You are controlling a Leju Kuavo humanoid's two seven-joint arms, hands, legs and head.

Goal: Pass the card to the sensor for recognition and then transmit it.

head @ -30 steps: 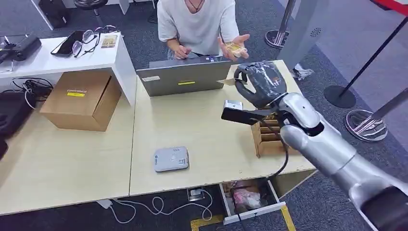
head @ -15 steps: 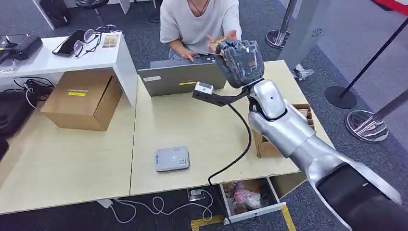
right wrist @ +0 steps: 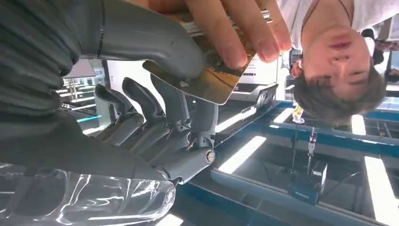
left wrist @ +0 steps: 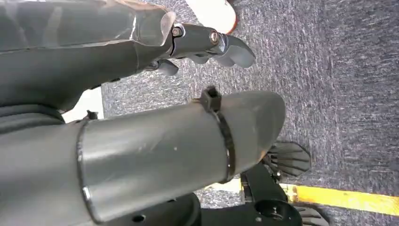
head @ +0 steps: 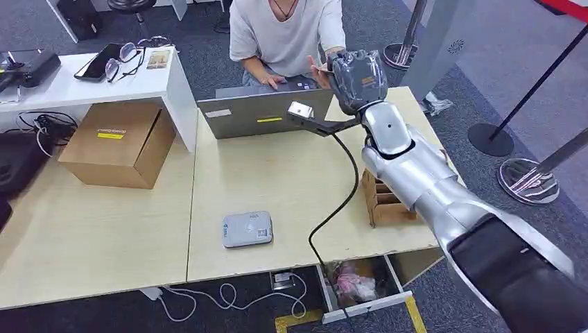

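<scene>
My right hand (head: 357, 76) is raised over the far edge of the desk, in front of a seated person (head: 288, 31). In the right wrist view its thumb (right wrist: 155, 42) presses a gold card (right wrist: 214, 77) against my fingers (right wrist: 188, 117). The person's fingers (right wrist: 235, 33) grip the same card from the other side. The grey card sensor (head: 247, 229) lies flat near the desk's front edge, well behind the hand. My left hand (left wrist: 207, 42) hangs over the carpet with its fingers loosely curled and nothing in it.
A grey laptop (head: 263, 111) stands between the person and the desk's middle. A wooden card holder (head: 385, 198) sits under my right forearm. A cardboard box (head: 118, 142) is at the left, an open drawer (head: 357, 284) below the desk front, stanchion bases (head: 527, 180) at the right.
My right arm rose from above the card holder and reached out to the person. The person's open hand has closed its fingers on the card.
</scene>
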